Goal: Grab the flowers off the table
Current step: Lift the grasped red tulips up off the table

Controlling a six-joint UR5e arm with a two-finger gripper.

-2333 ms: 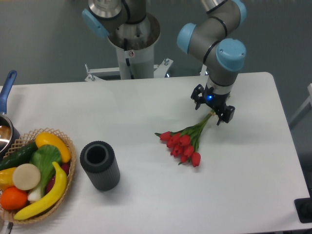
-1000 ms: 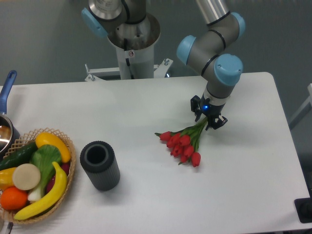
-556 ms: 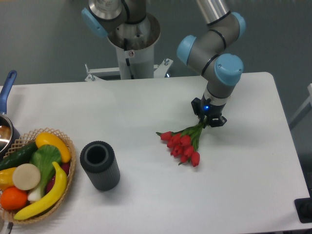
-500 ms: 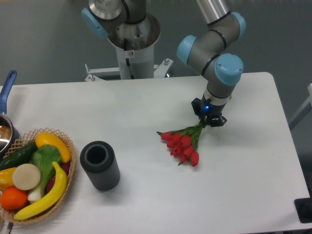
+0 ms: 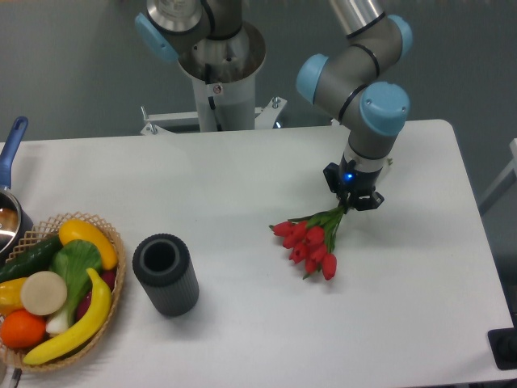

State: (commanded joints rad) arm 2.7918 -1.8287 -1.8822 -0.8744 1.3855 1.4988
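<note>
The flowers (image 5: 311, 239) are a small bunch of red tulip buds on thin green stems with green leaves. They hang slanted, buds down-left, over the right middle of the white table (image 5: 242, 178). My gripper (image 5: 354, 200) is shut on the stem ends at the bunch's upper right. The buds appear slightly raised off the surface, though I cannot tell whether the lowest ones still touch it.
A dark ribbed cylinder (image 5: 166, 274) stands upright left of centre. A wicker basket (image 5: 60, 287) of fruit and vegetables sits at the front left edge. A pot with a blue handle (image 5: 11, 145) is at the far left. The arm's base column (image 5: 218, 65) stands behind the table.
My gripper came down onto the stem ends and shut on them. It has since moved slightly right and up, and the bunch has shifted right with it.
</note>
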